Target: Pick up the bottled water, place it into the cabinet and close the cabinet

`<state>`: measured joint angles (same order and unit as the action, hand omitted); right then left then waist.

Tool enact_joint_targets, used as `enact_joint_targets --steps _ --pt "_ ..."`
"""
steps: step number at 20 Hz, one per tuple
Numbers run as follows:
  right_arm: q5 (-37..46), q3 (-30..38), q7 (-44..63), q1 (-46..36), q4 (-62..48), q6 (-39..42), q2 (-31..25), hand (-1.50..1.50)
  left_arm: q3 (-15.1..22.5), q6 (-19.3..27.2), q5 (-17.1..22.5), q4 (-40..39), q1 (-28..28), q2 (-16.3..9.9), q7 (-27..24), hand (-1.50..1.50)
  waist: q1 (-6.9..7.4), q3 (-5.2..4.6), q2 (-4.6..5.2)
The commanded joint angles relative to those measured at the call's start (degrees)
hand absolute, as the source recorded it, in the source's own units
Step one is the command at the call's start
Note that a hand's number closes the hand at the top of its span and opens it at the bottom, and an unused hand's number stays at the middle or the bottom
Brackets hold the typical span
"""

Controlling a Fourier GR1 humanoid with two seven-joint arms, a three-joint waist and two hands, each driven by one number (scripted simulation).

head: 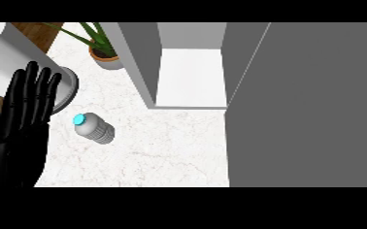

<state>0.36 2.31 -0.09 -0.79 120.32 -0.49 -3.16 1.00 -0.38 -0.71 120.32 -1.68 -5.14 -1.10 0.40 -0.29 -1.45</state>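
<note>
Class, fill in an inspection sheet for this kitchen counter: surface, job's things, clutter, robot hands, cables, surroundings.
Surface: white marble counter.
Job's things: water bottle with blue cap, standing on the counter; cabinet open, white shelf bare, grey door swung out at the right.
Clutter: potted plant beside the cabinet; round grey object, partly hidden by the hand.
Robot hands: left robot hand open, fingers up, resting at the left edge; right not in view.
Cables: nothing seen.
Surroundings: wooden strip top left.

Items are counted as follows — one clear plastic water bottle with a turquoise cap, one grey open cabinet, one green potted plant and one black hand — nothing is duplicated.
</note>
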Motion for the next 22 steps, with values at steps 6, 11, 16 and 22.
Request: enact_joint_targets --steps 6,11,16,22 --pt "1.1 -3.5 -0.3 11.8 8.5 3.5 -1.1 -1.5 -7.1 11.6 -11.8 3.4 -5.2 1.5 1.3 -1.5 -0.72 0.35 1.1" --pt "-3.8 -14.7 12.5 13.2 16.6 6.2 0.6 -1.5 -1.4 21.2 1.3 9.9 -4.4 5.1 14.7 -1.5 -0.61 0.27 1.01" --pt "-2.6 -17.8 16.2 17.0 23.7 5.5 0.5 -1.5 4.5 26.7 -6.7 17.2 -3.8 5.1 23.1 -1.5 -0.63 0.32 1.28" --pt "-1.7 -18.2 21.2 12.3 25.3 4.1 0.6 -1.5 14.7 33.5 -17.5 21.8 -4.4 5.1 30.0 -1.5 -0.48 0.32 1.35"
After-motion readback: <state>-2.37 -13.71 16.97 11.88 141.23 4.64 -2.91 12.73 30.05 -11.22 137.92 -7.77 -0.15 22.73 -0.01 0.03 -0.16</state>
